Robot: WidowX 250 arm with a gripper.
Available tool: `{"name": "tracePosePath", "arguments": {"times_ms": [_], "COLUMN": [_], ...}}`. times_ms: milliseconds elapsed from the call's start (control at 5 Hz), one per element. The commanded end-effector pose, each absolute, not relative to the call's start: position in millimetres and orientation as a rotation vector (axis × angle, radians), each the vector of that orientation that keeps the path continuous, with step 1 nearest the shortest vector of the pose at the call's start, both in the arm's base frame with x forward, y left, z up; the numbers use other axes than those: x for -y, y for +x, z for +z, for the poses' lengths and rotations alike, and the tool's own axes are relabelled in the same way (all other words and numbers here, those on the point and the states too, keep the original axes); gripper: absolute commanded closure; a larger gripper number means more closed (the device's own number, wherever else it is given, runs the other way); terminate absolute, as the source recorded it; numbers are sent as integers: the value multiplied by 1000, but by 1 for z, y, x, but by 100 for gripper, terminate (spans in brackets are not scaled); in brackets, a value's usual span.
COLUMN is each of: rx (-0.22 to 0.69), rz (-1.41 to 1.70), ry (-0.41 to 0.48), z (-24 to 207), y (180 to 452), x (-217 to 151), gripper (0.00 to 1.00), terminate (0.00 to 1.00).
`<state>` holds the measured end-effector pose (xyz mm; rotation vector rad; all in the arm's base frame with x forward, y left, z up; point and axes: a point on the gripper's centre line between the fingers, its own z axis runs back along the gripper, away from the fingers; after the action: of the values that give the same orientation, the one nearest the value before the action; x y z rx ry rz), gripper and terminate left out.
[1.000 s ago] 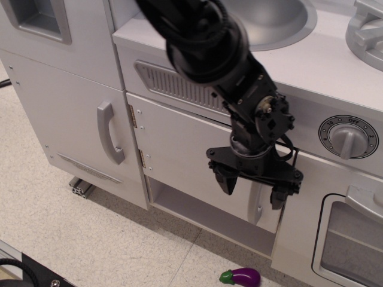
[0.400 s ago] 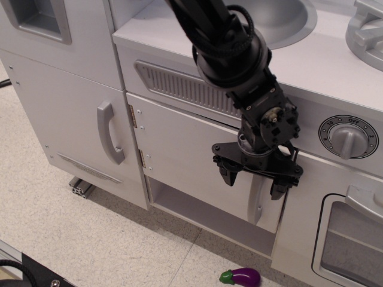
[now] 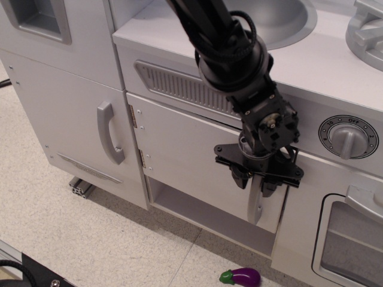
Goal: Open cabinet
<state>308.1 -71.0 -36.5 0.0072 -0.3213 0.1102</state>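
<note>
The cabinet door point(image 3: 185, 152) is a wide, flat, pale grey-white panel below the vent grille, with two small hinges point(image 3: 133, 117) on its left edge. Its short vertical silver handle point(image 3: 255, 206) sits near the right edge. My black gripper point(image 3: 256, 182) points down over the top of the handle. Its fingers point(image 3: 242, 176) are drawn in on both sides of the handle and grip it. The handle's upper part is hidden behind the gripper. The door lies shut or nearly shut against the front.
A taller narrow door with a long curved grey handle point(image 3: 110, 133) stands to the left. An oven knob point(image 3: 347, 137) and the windowed oven door point(image 3: 353, 245) are at the right. A toy eggplant point(image 3: 242, 276) lies on the floor. An open shelf point(image 3: 197, 206) is below the door.
The gripper's fingers have drawn together from wide open onto the handle. The arm shifted slightly right a second ago. The door has not moved.
</note>
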Motion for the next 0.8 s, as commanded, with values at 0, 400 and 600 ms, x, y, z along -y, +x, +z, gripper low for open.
{"name": "tracePosePath", "arguments": {"times_ms": [0,400,600], "rx": [346,317,315], "rz": [87,19,-33], "ry": [-11,-10,17], "z": [-27,-25,-23], "y": [295,251,226], "x": [67,41,19], "gripper": [100,100,100], "terminate": [0,0,0]}}
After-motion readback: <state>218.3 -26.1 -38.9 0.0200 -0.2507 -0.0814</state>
